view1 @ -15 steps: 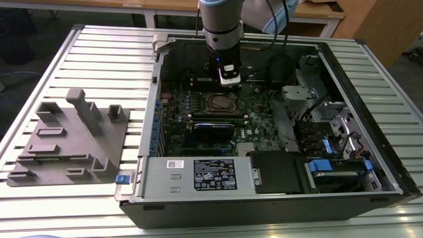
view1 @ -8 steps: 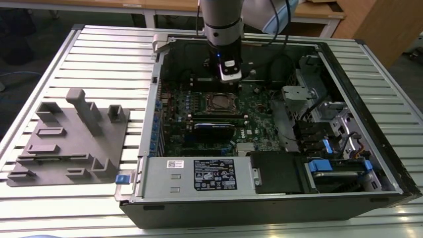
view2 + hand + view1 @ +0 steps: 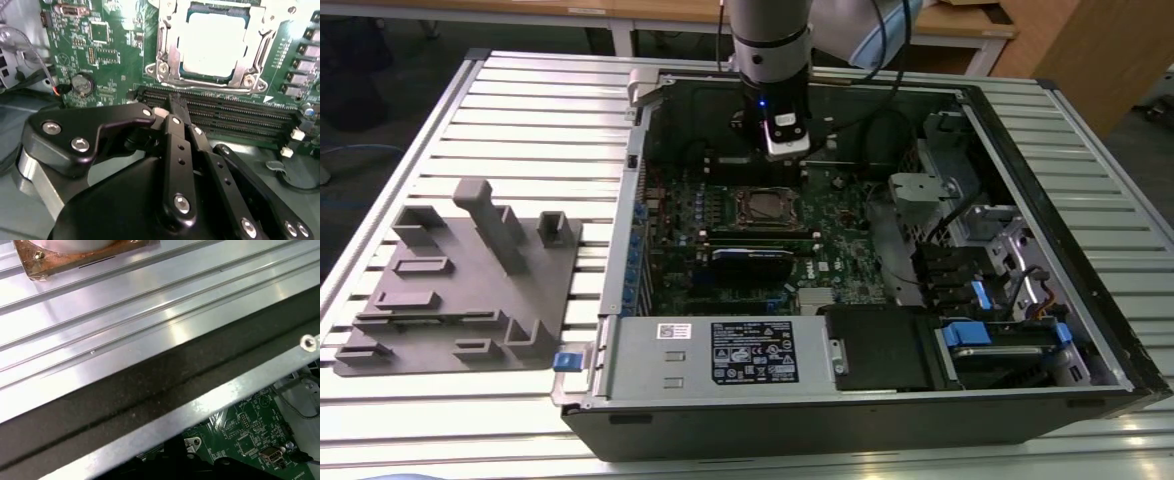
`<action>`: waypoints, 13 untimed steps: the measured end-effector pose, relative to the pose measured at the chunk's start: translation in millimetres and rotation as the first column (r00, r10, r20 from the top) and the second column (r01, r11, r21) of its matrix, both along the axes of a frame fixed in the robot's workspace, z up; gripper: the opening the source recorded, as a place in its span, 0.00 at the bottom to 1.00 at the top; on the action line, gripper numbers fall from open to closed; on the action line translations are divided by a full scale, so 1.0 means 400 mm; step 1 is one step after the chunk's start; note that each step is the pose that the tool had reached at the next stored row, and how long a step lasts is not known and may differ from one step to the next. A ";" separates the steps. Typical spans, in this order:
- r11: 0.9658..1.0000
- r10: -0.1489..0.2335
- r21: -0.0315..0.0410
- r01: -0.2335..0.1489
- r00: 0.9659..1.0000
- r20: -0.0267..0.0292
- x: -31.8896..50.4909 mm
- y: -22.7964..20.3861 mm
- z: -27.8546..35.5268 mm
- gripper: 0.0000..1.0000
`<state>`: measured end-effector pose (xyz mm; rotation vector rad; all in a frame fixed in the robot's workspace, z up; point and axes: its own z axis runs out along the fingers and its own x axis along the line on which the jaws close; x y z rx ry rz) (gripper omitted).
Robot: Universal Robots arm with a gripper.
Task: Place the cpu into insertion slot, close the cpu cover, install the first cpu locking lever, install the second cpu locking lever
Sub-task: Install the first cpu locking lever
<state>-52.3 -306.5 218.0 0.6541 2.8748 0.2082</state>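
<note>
The cpu lies flat in the insertion slot on the green motherboard, its silvery top facing up. The cpu cover, a silver frame, lies down around the chip, which shows through its window. My gripper is shut, with nothing seen between its black fingers. It hovers over the long memory slots, just beside the socket's edge. In the exterior view the gripper hangs inside the open case, behind the socket. I cannot make out how the locking levers stand.
The open computer case lies on a slatted aluminium table. A grey fixture block sits on the exterior view's left. A labelled power supply, a black card and drive cages crowd the case. A coin battery sits near the gripper.
</note>
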 end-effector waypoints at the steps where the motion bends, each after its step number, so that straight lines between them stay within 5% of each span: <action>1: 1.000 0.000 0.000 0.000 1.000 0.000 0.000 0.000 0.000 0.11; 4: 1.000 0.000 -0.006 0.000 1.000 -0.002 0.000 0.000 0.000 0.11; 8: 0.999 0.002 -0.051 -0.003 1.000 -0.017 0.000 0.000 -0.002 0.11; 10: 0.997 0.004 -0.072 -0.006 1.000 -0.028 0.000 0.000 -0.003 0.11; 11: 0.997 0.004 -0.077 -0.007 0.999 -0.033 0.000 0.000 -0.004 0.11; 13: 0.996 0.006 -0.083 -0.010 0.999 -0.054 0.000 0.000 -0.005 0.11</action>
